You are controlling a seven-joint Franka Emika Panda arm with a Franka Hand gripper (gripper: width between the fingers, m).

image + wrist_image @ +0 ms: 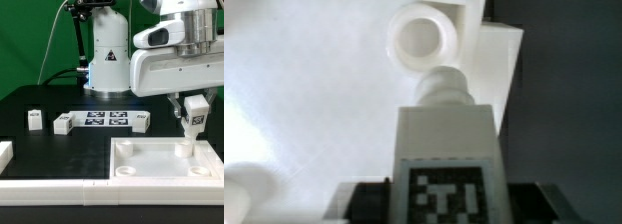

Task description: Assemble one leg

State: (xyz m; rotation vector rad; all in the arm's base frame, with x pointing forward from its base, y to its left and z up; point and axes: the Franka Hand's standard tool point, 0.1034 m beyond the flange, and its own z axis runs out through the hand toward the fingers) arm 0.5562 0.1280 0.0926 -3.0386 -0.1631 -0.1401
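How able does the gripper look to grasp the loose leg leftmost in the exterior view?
Probably not yet: the gripper is shut on a second leg; nothing stands over the leftmost leg.

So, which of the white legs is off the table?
The leg gripped upright by the end effector above the large white piece; the other legs rest on the table.

Black table (60, 150), large white square piece (140, 172) near, exterior view's right, marker board (108, 120) farther back, loose leg (36, 120) far left.
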